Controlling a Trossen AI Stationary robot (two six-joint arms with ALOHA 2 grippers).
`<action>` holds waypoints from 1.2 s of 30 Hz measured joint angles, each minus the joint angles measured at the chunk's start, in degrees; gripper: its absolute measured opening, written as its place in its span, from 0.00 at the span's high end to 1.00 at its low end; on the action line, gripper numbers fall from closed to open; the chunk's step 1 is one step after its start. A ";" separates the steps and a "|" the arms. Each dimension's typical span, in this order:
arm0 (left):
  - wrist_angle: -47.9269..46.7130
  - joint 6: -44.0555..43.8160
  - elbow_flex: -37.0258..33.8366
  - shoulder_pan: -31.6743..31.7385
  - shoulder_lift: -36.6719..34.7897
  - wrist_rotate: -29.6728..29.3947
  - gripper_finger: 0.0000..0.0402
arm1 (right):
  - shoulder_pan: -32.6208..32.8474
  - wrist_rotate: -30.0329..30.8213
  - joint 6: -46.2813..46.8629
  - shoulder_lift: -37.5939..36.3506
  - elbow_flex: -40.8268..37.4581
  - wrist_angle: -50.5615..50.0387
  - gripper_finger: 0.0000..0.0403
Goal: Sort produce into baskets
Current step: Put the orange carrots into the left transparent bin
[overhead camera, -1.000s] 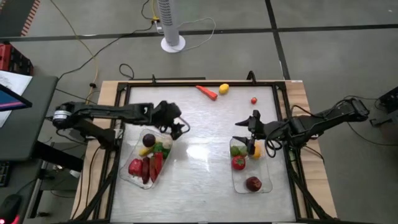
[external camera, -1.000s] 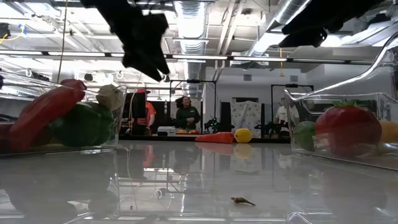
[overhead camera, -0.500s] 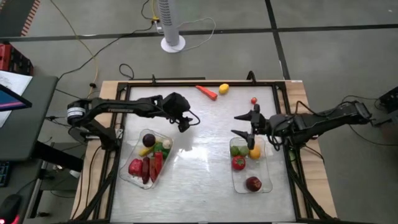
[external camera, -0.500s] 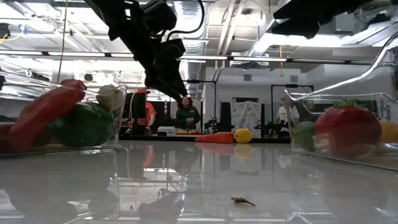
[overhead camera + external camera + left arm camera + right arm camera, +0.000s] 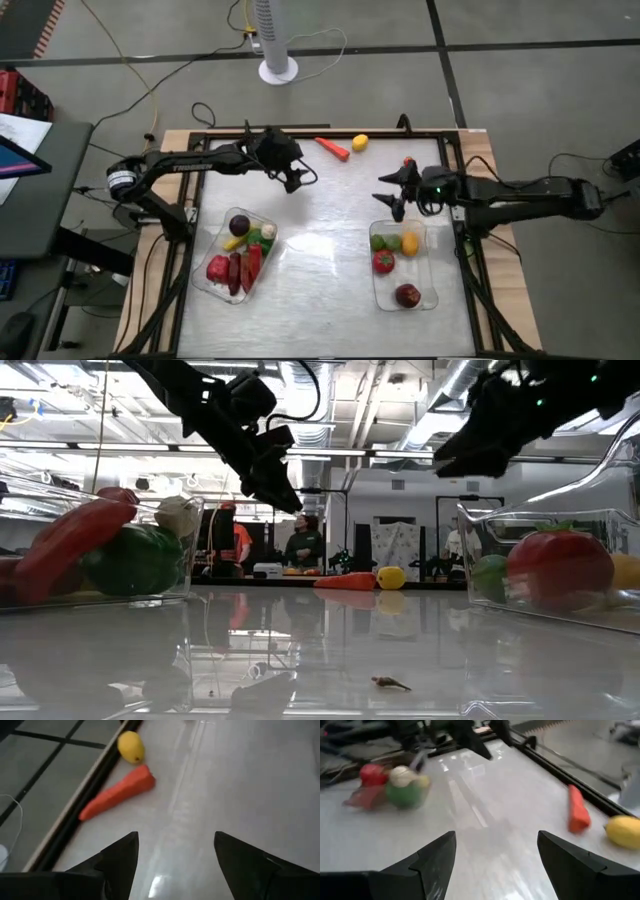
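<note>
An orange carrot (image 5: 333,148) and a yellow lemon (image 5: 360,142) lie on the table by the far edge, with a small red piece (image 5: 408,161) to their right. My left gripper (image 5: 300,180) is open and empty above the table, short of the carrot (image 5: 117,794) and lemon (image 5: 131,747). My right gripper (image 5: 385,192) is open and empty, just beyond the far end of the right tray (image 5: 428,297). That tray holds green, yellow and red pieces. The left tray (image 5: 203,283) holds several pieces.
A black frame rail (image 5: 300,133) runs around the table top. A small dark scrap (image 5: 390,683) lies on the table near the front. A fan base (image 5: 278,70) and cables lie on the floor beyond the far edge. Bare table lies between the two trays.
My left gripper has gone from above the left tray toward the far edge and to the right, nearer the carrot. My right gripper has gone from above the right tray's far end toward the far edge. No produce piece has moved.
</note>
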 joint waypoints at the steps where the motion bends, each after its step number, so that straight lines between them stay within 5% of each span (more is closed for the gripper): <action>1: 0.21 0.18 0.00 0.59 0.00 0.72 0.39 | -2.09 -1.14 0.68 0.21 -0.08 -0.33 0.24; 12: 11.06 0.31 -2.35 -3.04 -0.58 5.58 0.39 | -18.43 -10.61 -1.05 17.00 2.51 2.24 0.24; 21: 14.17 -0.45 -11.79 -7.39 -12.87 0.98 0.39 | -18.10 -10.79 -3.79 34.33 17.56 0.70 0.24; 31: 12.37 -4.48 -23.50 -11.90 -27.33 -4.67 0.39 | -16.91 -8.58 -0.42 45.30 27.41 -0.47 0.24; 36: 6.67 -6.98 -27.57 -13.89 -33.89 -4.52 0.39 | -15.54 -5.25 -1.52 49.33 37.13 -11.05 0.24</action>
